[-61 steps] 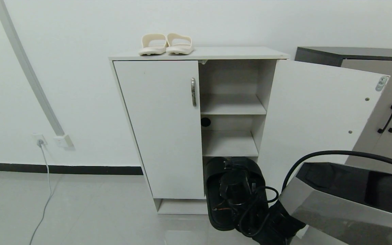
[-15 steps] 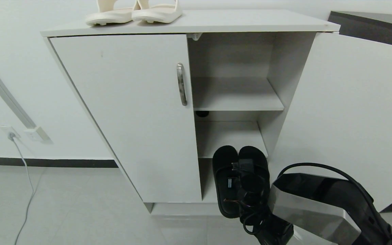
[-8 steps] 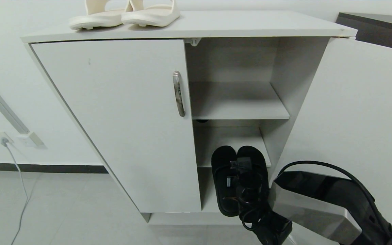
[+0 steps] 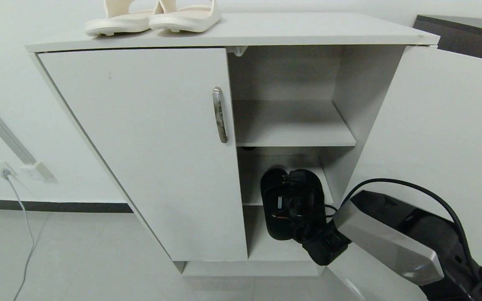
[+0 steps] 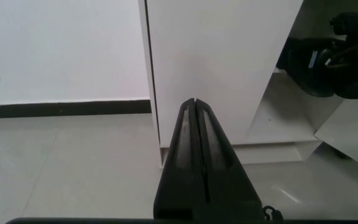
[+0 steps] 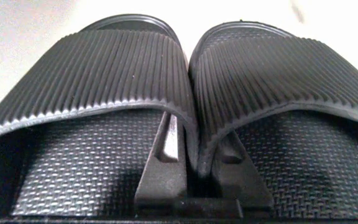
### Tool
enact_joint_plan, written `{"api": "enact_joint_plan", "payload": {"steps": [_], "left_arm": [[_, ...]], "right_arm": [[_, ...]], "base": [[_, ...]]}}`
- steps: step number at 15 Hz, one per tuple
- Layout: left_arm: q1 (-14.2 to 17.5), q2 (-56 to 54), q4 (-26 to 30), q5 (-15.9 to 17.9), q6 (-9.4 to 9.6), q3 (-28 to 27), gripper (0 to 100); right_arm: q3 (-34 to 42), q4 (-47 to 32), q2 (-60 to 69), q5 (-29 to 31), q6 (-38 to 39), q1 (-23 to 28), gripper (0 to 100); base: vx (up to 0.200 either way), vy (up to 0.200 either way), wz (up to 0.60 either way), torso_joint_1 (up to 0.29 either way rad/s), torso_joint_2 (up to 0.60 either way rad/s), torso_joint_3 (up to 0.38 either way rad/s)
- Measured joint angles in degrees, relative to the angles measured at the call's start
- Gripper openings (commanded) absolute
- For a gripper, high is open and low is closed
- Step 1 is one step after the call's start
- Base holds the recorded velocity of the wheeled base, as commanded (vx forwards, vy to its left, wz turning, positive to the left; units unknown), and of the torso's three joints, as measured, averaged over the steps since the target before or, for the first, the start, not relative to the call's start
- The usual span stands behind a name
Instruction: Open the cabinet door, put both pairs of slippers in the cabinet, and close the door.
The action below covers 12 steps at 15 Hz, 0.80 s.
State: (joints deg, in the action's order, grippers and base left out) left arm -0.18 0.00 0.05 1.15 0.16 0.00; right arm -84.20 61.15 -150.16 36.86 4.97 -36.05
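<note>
Right pincer is clamped on the black slippers, pinching both inner strap edges together (right wrist view confirms it). The pair's long axis runs 6–12, toes at 12, over the second shelf in the open right bay of the cabinet; heels look to overhang its front edge. My call for the next move: push straight to 12, then release. Cream slippers sit on top at 11. Left pincer is pressed together on nothing, facing the shut left door.
</note>
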Motion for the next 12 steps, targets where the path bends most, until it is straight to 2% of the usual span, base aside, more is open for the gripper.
{"api": "enact_joint_plan", "payload": {"steps": [6,8,12], "left_arm": [[0.0,0.0,0.0,0.0,0.02,0.0,0],[0.0,0.0,0.0,0.0,-0.02,0.0,0],[0.0,0.0,0.0,0.0,-0.05,0.0,0]], "right_arm": [[-16.8,-10.7,-3.3,-0.5,0.2,2.2,0],[-19.1,-11.2,-4.3,-0.6,0.3,2.5,0],[-19.7,-11.2,-5.6,-0.5,0.2,2.7,0]], "base": [[0.000,0.000,0.00,0.000,0.00,0.000],[0.200,0.000,0.00,0.000,0.00,0.005],[0.000,0.000,0.00,0.000,0.00,0.000]]}}
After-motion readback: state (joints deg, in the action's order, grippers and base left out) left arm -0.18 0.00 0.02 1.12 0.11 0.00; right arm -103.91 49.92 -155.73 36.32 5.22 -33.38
